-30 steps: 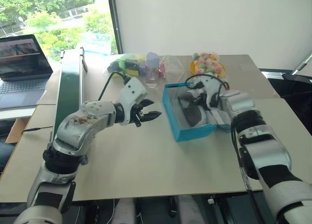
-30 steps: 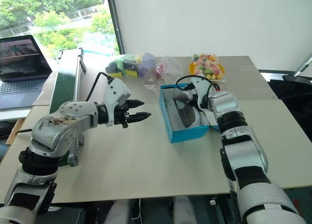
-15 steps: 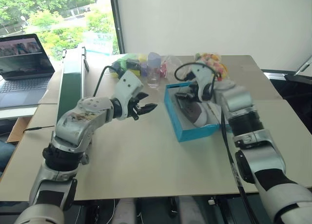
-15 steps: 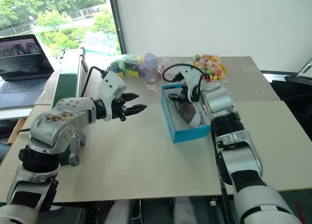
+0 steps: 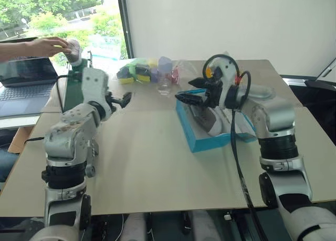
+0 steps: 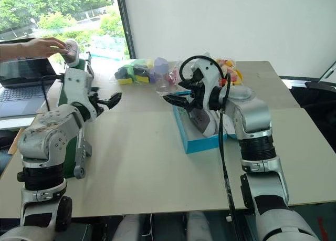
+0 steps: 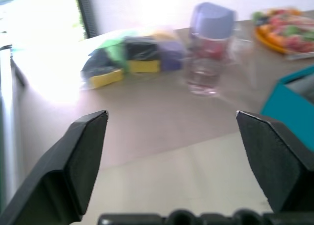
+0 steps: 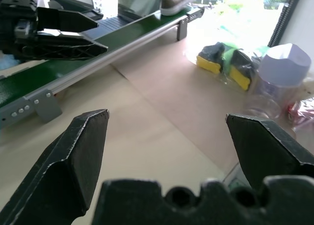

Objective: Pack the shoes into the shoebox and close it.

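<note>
1. I see the shoebox (image 5: 207,129): bright turquoise outside, whitish inside, standing open on the table (image 5: 157,167).
2. One shoe (image 5: 207,119) lies inside the shoebox: grey-taupe upper, white sole.
3. Second shoe (image 5: 72,51) is well apart from the shoebox, at the far end of the green conveyor (image 5: 73,88), under a person's hand (image 5: 44,45).
4. Right gripper (image 5: 190,97) hangs over the shoebox's far-left corner, fingers spread wide, holding nothing.
5. Left gripper (image 5: 119,101) is well clear of the shoebox, beside the conveyor, fingers spread, holding nothing.
6. Bags of toys (image 5: 137,71) and a clear jar with lilac lid (image 5: 165,75) sit behind the shoebox.
7. No readable brand or writing on the shoebox or shoes; I can't tell any label.
</note>
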Tool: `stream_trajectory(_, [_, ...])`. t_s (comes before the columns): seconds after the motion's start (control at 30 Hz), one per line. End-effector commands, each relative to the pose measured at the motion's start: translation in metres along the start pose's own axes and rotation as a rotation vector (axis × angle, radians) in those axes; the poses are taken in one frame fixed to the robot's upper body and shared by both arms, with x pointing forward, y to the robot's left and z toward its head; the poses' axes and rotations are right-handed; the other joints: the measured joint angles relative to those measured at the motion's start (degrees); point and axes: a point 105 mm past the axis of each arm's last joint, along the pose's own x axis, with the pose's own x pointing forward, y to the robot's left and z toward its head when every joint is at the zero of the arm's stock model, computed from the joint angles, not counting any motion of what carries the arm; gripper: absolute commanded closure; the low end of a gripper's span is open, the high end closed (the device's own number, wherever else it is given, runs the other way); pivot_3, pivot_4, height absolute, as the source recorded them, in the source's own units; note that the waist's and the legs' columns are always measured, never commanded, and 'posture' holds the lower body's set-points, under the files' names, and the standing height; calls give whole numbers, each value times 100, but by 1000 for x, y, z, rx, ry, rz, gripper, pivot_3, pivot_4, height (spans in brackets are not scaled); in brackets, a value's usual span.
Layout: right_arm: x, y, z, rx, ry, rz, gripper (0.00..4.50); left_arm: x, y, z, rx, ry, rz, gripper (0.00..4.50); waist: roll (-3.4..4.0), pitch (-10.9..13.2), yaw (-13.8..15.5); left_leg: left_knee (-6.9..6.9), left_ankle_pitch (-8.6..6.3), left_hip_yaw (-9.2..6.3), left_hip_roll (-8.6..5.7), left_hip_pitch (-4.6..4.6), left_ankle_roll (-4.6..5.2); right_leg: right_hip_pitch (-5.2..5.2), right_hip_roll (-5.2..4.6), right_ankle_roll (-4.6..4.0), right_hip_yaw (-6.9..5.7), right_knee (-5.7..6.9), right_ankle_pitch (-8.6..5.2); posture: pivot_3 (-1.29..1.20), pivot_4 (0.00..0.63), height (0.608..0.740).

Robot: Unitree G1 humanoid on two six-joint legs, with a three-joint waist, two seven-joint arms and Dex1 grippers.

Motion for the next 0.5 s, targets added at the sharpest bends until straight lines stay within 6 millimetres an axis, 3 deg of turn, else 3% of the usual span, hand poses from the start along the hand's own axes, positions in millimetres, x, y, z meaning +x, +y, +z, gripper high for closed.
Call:
stream_trajectory(0.03, [9, 10, 12, -58, -69, 46, 0, -12, 29, 9, 5, -74, 164, 65, 0, 0, 1, 0, 0, 0, 0, 0, 0, -1, 0, 1, -1, 0, 0, 0, 150, 738])
stream_trajectory(0.17, [27, 18, 9, -77, -107, 67, 0, -22, 57, 1, 9, -91, 316, 65, 0, 0, 20, 0, -1, 1, 0, -2, -1, -1, -3, -4, -2, -1, -2, 0, 150, 738])
stream_trajectory(0.5, [47, 39, -14, -74, -84, 159, 0, -23, 74, -38, -4, -49, 388, 65, -2, -1, 36, -2, -2, 9, 0, -9, -3, -8, -19, -5, -11, -3, -1, 0, 150, 738])
